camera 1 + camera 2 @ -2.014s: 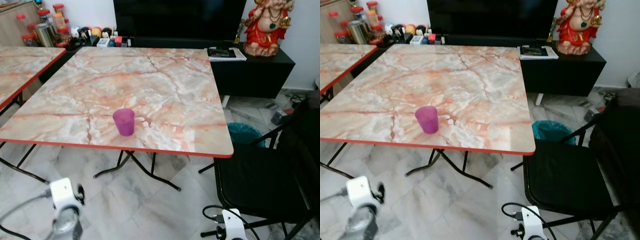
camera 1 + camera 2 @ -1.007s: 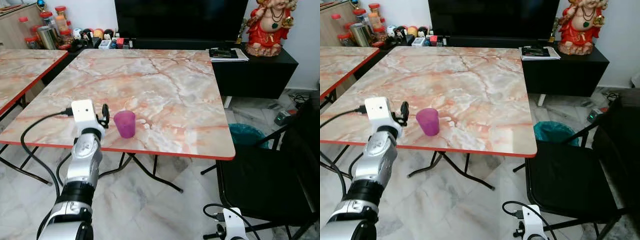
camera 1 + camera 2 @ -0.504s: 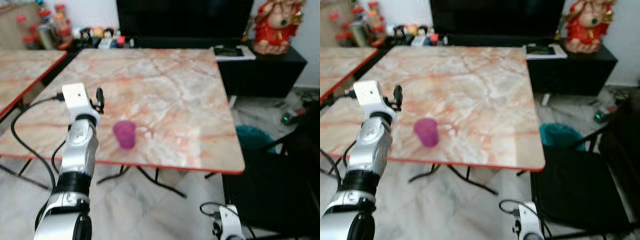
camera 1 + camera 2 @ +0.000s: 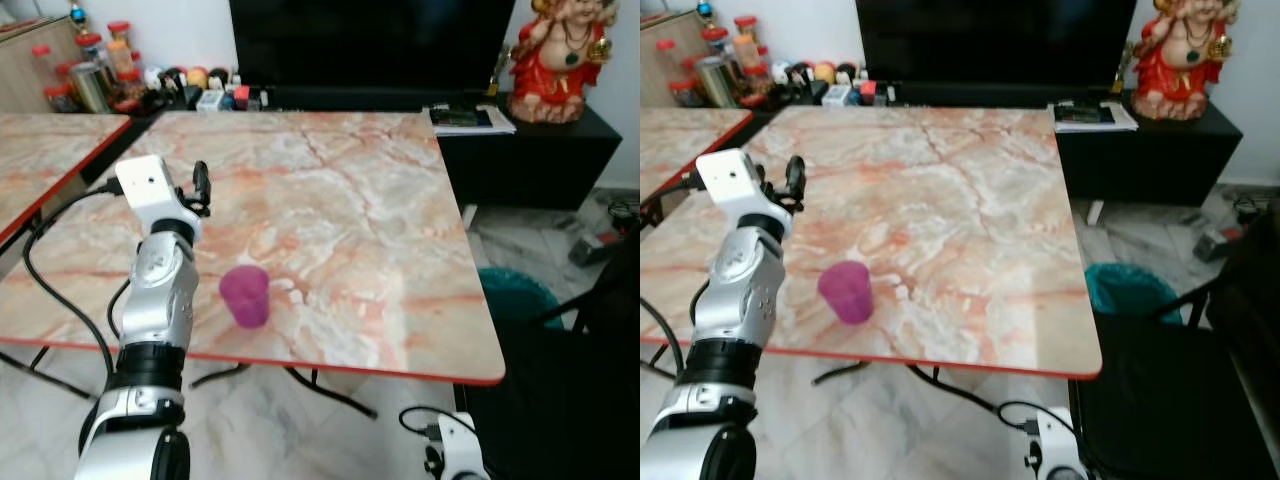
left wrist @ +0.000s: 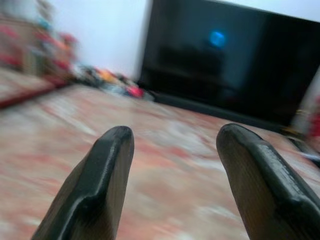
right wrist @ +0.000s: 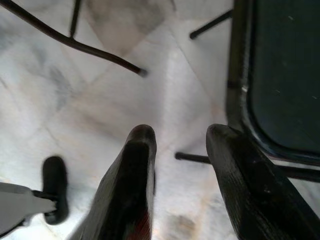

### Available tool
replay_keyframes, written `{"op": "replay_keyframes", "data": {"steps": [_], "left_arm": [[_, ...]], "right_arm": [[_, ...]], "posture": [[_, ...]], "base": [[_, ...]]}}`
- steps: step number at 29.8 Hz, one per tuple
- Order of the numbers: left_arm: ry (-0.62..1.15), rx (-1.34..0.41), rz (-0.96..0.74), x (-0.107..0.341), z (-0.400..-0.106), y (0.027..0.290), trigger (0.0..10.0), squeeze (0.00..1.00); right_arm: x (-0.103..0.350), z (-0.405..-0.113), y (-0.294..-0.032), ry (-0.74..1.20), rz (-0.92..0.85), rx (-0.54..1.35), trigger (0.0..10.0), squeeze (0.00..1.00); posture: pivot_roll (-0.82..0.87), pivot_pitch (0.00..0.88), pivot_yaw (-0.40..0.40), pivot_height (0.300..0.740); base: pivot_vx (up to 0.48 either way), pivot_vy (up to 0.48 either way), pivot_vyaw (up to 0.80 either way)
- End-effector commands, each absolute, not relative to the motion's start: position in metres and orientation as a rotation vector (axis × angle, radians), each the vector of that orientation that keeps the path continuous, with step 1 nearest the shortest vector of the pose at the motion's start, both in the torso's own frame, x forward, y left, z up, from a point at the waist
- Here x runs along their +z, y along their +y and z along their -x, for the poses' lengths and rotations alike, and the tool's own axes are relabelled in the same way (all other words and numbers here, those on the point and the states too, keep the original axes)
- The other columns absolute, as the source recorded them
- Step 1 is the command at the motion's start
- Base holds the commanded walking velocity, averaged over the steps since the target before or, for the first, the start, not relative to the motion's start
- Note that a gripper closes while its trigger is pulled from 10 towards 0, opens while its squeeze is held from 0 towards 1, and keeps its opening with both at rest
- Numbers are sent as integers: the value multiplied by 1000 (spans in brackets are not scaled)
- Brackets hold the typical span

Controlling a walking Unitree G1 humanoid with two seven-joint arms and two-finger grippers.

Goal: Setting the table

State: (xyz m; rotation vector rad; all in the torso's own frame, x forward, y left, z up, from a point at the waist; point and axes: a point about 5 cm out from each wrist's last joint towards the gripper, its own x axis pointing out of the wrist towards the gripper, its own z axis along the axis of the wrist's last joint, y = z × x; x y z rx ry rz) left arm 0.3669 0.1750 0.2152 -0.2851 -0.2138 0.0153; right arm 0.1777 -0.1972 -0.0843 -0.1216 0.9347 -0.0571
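A purple cup [image 4: 245, 295] stands upright near the front edge of the marble table [image 4: 350, 210]. My left arm reaches up over the table's front left part. Its white wrist box sits behind and to the left of the cup, well apart from it. The left gripper [image 5: 175, 132] is open, pointing across the tabletop toward the television, with nothing between its fingers [image 5: 107, 170]. My right arm [image 4: 452, 452] hangs low at the front right. The right gripper [image 6: 181, 132] is open over the tiled floor beside a chair frame and holds nothing.
A second marble table [image 4: 40, 150] stands at the left. Behind are a black television [image 4: 370, 45], a low black cabinet [image 4: 540, 150] with a red statue [image 4: 565, 60], and jars [image 4: 95, 75]. A black chair [image 4: 1180, 400] and a teal bin [image 4: 515, 295] stand on the right.
My left arm has risen from just below table height to over the table, left of the cup. The camera has shifted, so the table sits nearer. The cup has stayed in place.
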Motion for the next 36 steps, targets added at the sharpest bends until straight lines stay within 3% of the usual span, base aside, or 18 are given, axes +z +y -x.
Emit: {"op": "replay_keyframes", "data": {"steps": [1, 8, 9, 10, 11, 23, 36], "left_arm": [[-226, -7, 335, 236, -365, 185, 10000, 0], [-69, 7, 210, 246, -353, 217, 10000, 0], [-56, -1, 201, 247, -351, 219, 10000, 94], [-44, -7, 198, 247, -349, 221, 10000, 94], [4, -39, 224, 246, -344, 224, 10000, 1000], [229, -210, 414, 217, -327, 210, 10000, 1000], [361, -205, 369, 193, -332, 201, 10000, 1000]], "right_arm": [[-85, -176, -196, 944, 120, -55, 10000, 0], [-86, -175, -196, 953, 123, -49, 10000, 0], [-86, -175, -196, 955, 123, -48, 10000, 0], [-86, -174, -196, 956, 124, -47, 10000, 0], [-87, -174, -196, 959, 127, -45, 10000, 0], [-87, -174, -196, 975, 138, -28, 10000, 0], [-87, -174, -195, 986, 129, -26, 10000, 0]], "posture": [[-57, 0, 28, 740], [-43, 0, 32, 740], [-40, 0, 31, 740], [-38, 0, 31, 740], [-34, 0, 31, 740], [-28, 0, 27, 740], [-36, 0, 38, 740]], "base": [[0, 0, 0], [0, 0, 0], [0, 0, 0], [0, 0, 0], [0, 0, 0], [0, 0, 0], [0, 0, 0]]}}
